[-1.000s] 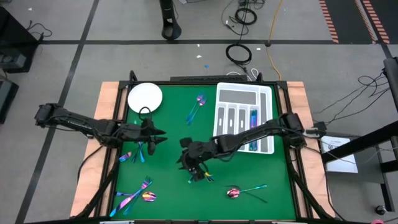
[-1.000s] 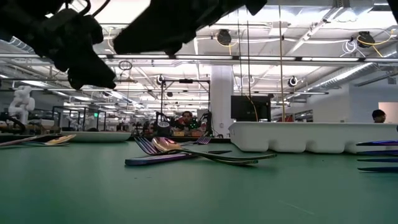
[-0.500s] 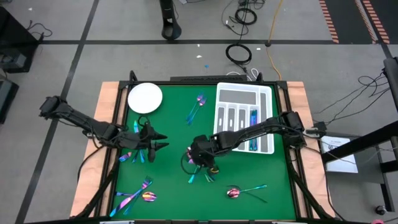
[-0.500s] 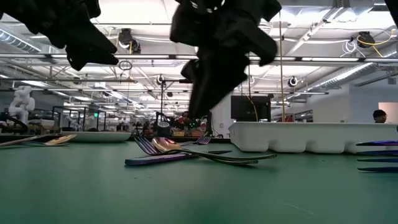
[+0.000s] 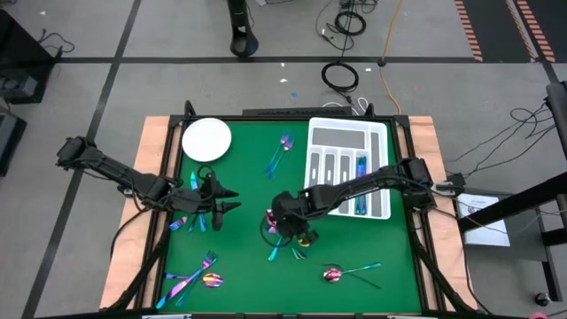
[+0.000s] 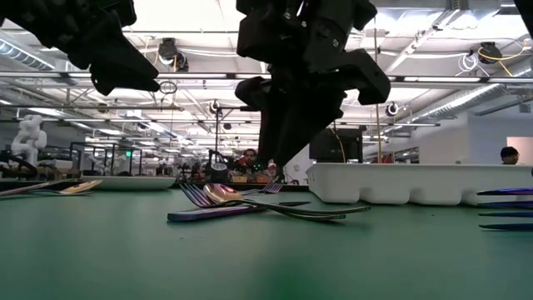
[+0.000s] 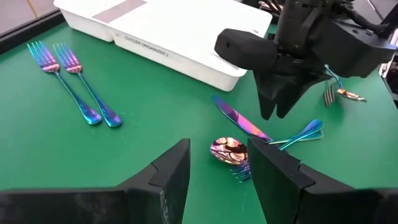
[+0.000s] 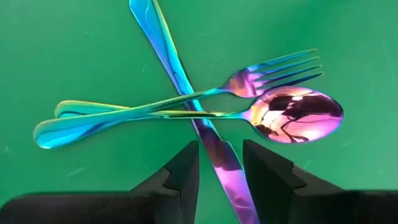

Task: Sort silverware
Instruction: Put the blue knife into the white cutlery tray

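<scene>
The right gripper (image 8: 219, 163) hangs point-down over a small heap of silverware left of the white compartmented tray (image 5: 347, 168), its two dark fingers (image 8: 180, 177) parted with nothing between them. Just under it a knife (image 8: 186, 93) runs through the gap, blade purple-pink, handle blue; the blade's end is out of the gripper camera's view. Across the knife lie a fork (image 8: 186, 99) and a spoon (image 8: 186, 121), teal at the handles, violet at the tines and at the glossy oval bowl. From the high view this heap (image 5: 285, 245) is only a few thin coloured streaks, half under the arm.

The left gripper (image 7: 217, 165) hovers farther left of the tray, near the table's left side, its blocky fingers (image 7: 171, 174) spread and empty. Its camera shows the heap from the other side, the spoon bowl (image 7: 229, 150) partly hidden by one finger, and two forks (image 7: 78, 84) lying parallel beside the tray's moulded plastic wall.

More pieces lie scattered on the green mat (image 5: 248, 182): a pair (image 5: 280, 152) just left of the tray, some (image 5: 361, 173) in one of its long slots, a spoon and others (image 5: 347, 273) below it, and a cluster (image 5: 193, 279) far to its lower left; which kinds cannot be told there. A round white plate (image 5: 206, 137) sits well left of the tray's top end.
</scene>
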`<state>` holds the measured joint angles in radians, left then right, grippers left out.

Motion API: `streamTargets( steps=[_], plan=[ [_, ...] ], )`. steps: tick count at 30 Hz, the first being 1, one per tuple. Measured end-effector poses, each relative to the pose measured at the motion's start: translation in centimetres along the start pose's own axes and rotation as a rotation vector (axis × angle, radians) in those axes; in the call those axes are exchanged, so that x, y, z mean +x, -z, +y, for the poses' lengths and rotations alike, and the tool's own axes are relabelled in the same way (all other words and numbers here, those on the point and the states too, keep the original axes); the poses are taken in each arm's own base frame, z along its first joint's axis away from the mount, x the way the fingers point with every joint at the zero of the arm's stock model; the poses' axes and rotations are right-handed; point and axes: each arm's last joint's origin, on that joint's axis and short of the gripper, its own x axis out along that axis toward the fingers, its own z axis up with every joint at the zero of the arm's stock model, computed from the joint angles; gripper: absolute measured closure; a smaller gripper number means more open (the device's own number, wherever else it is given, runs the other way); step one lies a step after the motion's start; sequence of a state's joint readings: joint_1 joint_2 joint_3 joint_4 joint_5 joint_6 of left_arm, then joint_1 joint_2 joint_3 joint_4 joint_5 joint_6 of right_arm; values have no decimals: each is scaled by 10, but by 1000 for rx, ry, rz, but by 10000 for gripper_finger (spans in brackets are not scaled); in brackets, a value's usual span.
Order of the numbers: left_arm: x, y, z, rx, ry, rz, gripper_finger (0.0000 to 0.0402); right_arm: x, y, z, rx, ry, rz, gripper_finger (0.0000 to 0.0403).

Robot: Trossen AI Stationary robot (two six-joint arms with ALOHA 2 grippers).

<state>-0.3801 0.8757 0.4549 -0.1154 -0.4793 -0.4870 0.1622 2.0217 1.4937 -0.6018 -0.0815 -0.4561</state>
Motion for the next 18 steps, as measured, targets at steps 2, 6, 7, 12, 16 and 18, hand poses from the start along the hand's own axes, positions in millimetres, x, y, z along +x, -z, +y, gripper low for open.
streamTargets(
  steps=[2, 6, 7, 12, 16, 18],
  plan=[
    [0, 0, 0, 6, 0, 0, 240, 2, 1, -2, -8, -2, 1, 289],
    [0, 0, 0, 23, 0, -1, 240, 12, 4, -4, -31, -33, -4, 289],
    [0, 0, 0, 23, -1, -2, 240, 15, 4, -4, -41, -47, -8, 289],
    [1, -1, 3, 23, -15, -4, 240, 18, 4, -3, -104, -50, -11, 289],
    [2, -2, 4, 19, -25, -5, 240, 19, 3, -3, -106, -51, -19, 289],
    [2, -2, 4, 18, -25, -6, 240, 22, 3, -3, -108, -49, -24, 289]
  ],
)
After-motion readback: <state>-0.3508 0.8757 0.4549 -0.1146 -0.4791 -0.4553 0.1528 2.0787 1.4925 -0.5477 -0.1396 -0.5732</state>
